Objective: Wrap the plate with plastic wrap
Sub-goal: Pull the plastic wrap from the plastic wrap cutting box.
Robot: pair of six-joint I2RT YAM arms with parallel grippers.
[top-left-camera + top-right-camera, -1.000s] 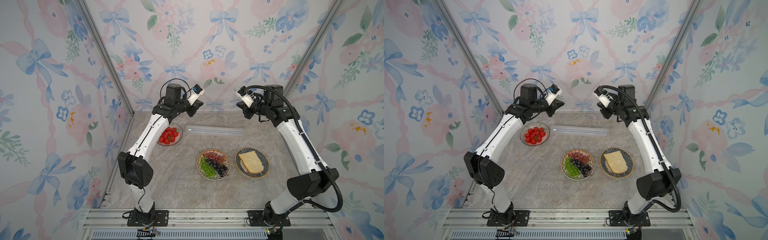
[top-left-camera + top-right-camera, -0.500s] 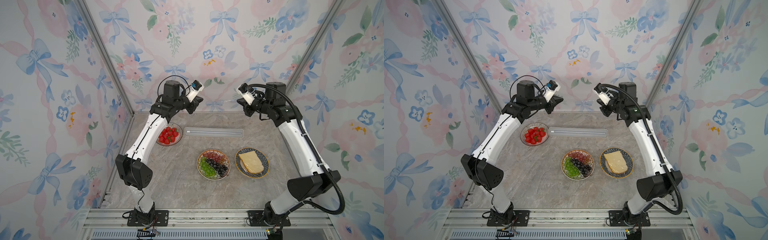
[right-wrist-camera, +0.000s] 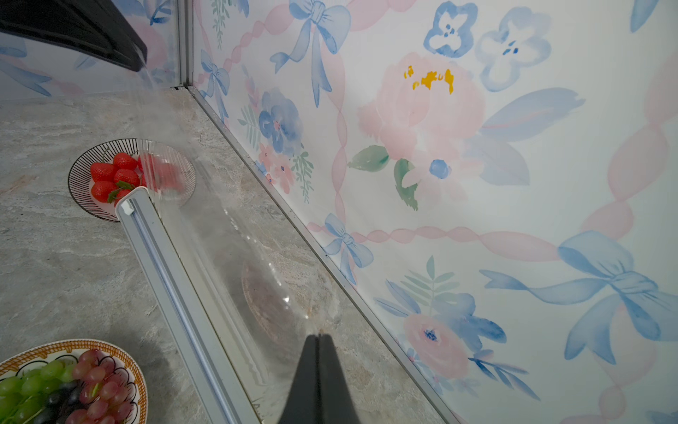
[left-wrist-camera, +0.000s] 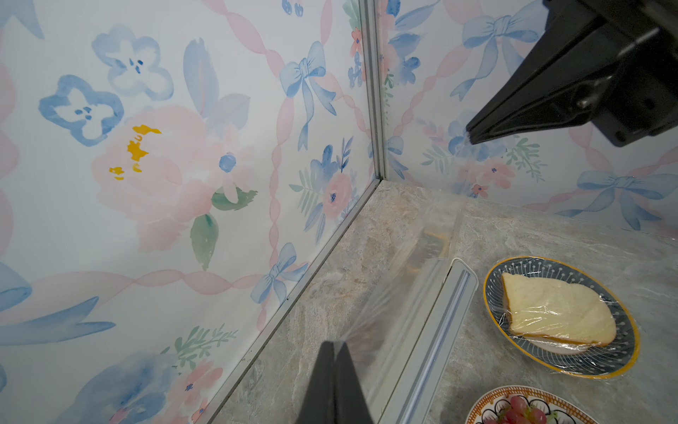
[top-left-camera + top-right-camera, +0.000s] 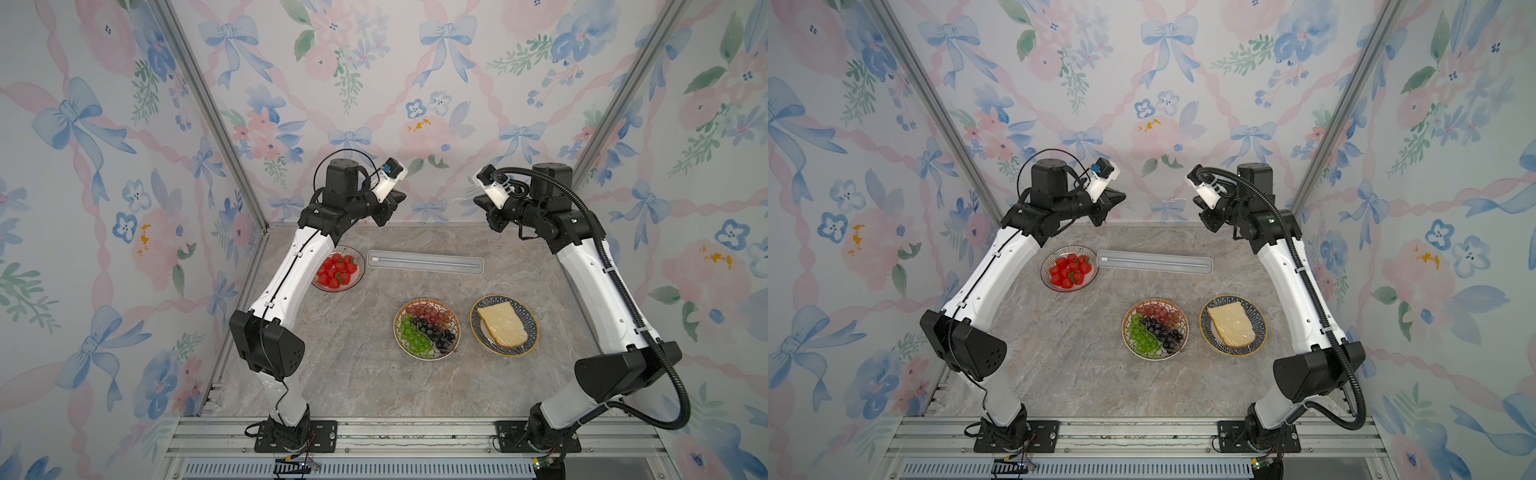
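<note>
Both arms have risen slightly toward the back wall (image 5: pixel 440 124); the box has shifted slightly to the left. Nearest on the worktop (image 5: pixel 353 365) is the grape plate (image 5: pixel 456 332). Beside it is the bread plate (image 5: pixel 486 341), film already tight over the bread. Further back, the strawberry plate (image 5: pixel 353 253) sits just beside one end of the long box (image 5: pixel 426 262). Farthest, raised above the box, the left claw (image 5: pixel 401 195) and right claw (image 5: pixel 478 202) are well apart. Each is pinched together on a corner of the plastic wrap (image 4: pixel 396 301), a clear sheet strung between them and running down to the box.
</note>
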